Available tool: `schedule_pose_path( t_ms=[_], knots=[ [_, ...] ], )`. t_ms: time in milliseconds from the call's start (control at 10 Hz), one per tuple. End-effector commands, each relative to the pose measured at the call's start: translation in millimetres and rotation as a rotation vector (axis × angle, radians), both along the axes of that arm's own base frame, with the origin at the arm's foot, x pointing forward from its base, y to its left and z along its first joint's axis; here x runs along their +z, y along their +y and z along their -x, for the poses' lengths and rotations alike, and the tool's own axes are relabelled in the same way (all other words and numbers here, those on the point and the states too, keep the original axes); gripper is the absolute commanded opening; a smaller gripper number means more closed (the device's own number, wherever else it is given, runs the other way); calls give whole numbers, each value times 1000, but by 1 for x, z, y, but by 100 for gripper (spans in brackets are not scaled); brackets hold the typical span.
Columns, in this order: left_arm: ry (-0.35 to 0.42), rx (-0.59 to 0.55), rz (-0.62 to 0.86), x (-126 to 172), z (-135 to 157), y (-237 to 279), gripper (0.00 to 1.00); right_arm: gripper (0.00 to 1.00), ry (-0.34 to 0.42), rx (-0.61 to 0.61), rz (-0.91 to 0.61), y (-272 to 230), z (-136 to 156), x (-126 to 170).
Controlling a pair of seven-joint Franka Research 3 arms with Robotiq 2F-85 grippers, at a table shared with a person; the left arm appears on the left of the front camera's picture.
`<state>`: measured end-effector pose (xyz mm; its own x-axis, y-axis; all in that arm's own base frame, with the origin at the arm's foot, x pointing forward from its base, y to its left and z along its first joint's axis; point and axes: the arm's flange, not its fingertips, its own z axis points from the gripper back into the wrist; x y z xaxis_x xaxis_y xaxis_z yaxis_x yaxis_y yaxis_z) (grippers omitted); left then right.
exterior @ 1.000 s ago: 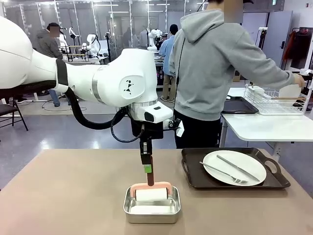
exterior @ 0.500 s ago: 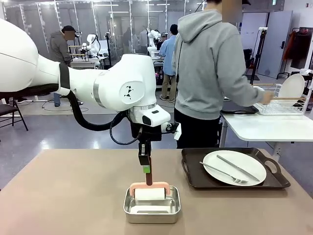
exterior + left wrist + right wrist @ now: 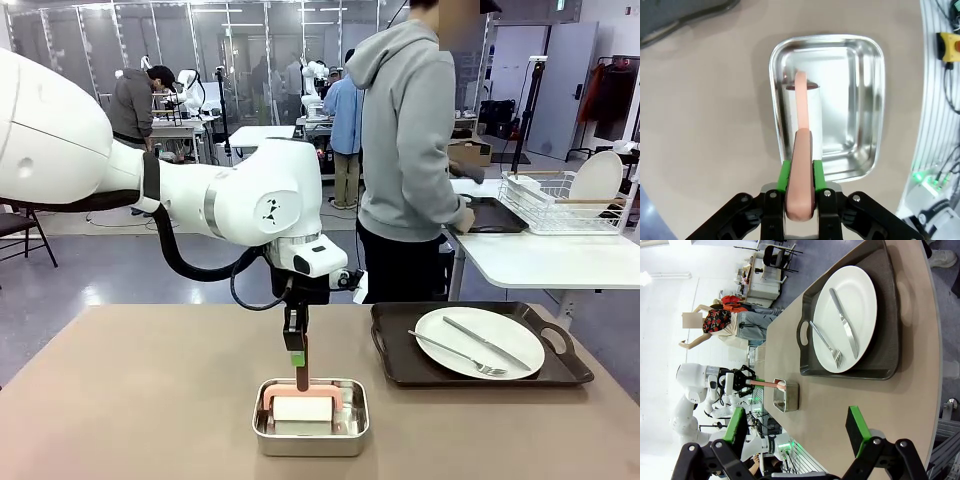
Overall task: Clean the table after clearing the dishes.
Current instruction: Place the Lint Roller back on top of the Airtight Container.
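On the beige surface, left fingers clamp a pink handle, its head, perhaps a roller, in the steel pan; right fingers gape

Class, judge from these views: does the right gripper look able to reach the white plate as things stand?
Probably yes: the right gripper is open, bare table lies between it and the tray, and only fork and knife lie on the plate.

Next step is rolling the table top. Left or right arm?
Left. The left gripper is shut on the pink roller, which sits in the steel pan. The right gripper is open and empty, facing the tray with the plate.
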<state>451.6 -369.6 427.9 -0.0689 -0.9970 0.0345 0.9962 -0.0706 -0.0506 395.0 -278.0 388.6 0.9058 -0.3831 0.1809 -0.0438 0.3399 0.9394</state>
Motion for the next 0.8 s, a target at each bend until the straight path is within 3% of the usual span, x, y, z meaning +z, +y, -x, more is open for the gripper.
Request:
schedule_pose_path(
  t_ms=[0, 400, 700],
  knots=[
    [-4, -7, -14, -11, -8, 0, 21, 100, -1, 0, 0, 1, 1, 3],
    [45, -25, 37, -44, -13, 1, 21, 100, -1, 0, 0, 1, 1, 3],
    [54, -17, 77, -33, -14, 4, 21, 100, -1, 0, 0, 1, 1, 3]
  ],
)
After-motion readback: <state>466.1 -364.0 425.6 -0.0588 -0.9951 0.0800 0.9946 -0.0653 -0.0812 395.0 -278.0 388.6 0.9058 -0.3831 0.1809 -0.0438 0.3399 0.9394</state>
